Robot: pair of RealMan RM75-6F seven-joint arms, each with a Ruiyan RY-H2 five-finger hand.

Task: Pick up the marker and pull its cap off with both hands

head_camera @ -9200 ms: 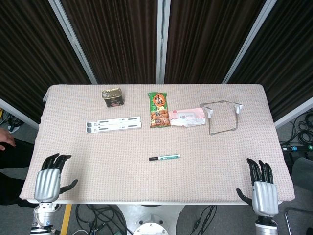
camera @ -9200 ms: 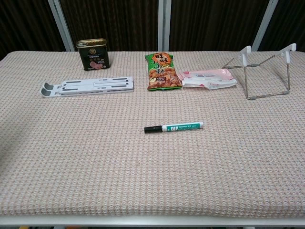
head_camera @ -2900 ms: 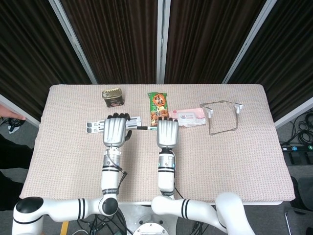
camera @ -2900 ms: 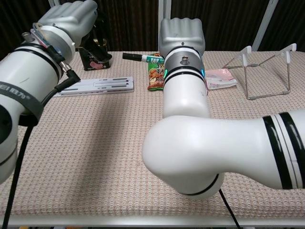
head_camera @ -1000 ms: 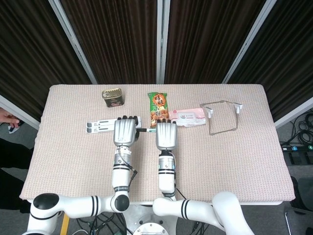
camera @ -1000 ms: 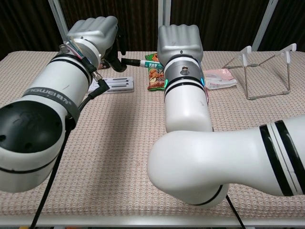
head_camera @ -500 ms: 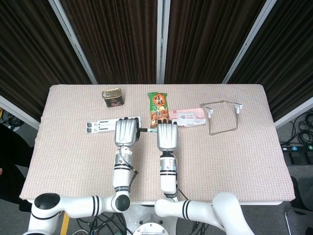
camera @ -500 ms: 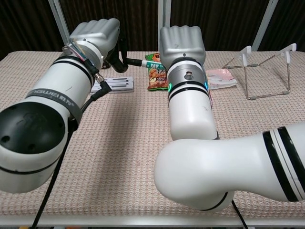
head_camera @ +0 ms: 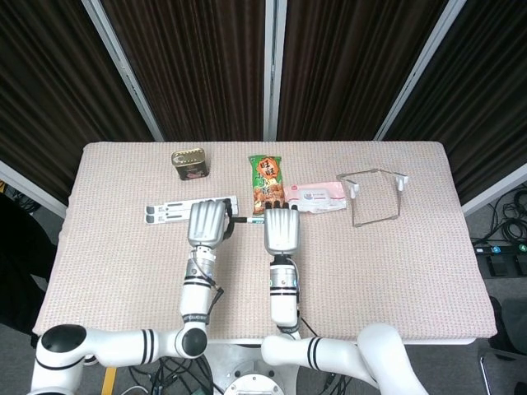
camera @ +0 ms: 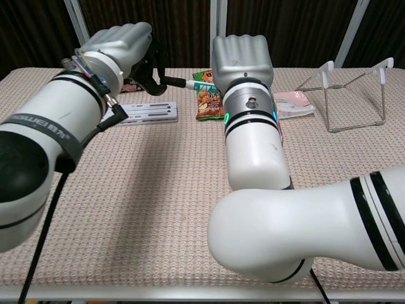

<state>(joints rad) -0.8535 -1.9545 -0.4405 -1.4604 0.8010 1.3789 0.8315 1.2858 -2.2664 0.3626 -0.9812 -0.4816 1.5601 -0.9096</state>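
Observation:
The marker (head_camera: 241, 220) hangs level above the table between my two hands. My right hand (head_camera: 281, 229) grips its white barrel (camera: 195, 83), and most of the barrel is hidden inside the fist (camera: 240, 54). My left hand (head_camera: 207, 222) closes its fingers (camera: 150, 68) around the black cap (camera: 171, 81) at the marker's left end. A short stretch of cap and barrel shows in the gap between the hands. I cannot tell whether the cap has come away from the barrel.
Behind the hands lie a white flat stand (head_camera: 169, 211), a dark tin can (head_camera: 189, 163), a green snack bag (head_camera: 268, 183) and a pink wipes packet (head_camera: 317, 197). A wire rack (head_camera: 375, 193) stands at the back right.
My left hand and forearm have shifted a little to the left, taking the black cap end with them. The right hand has held still with the barrel.

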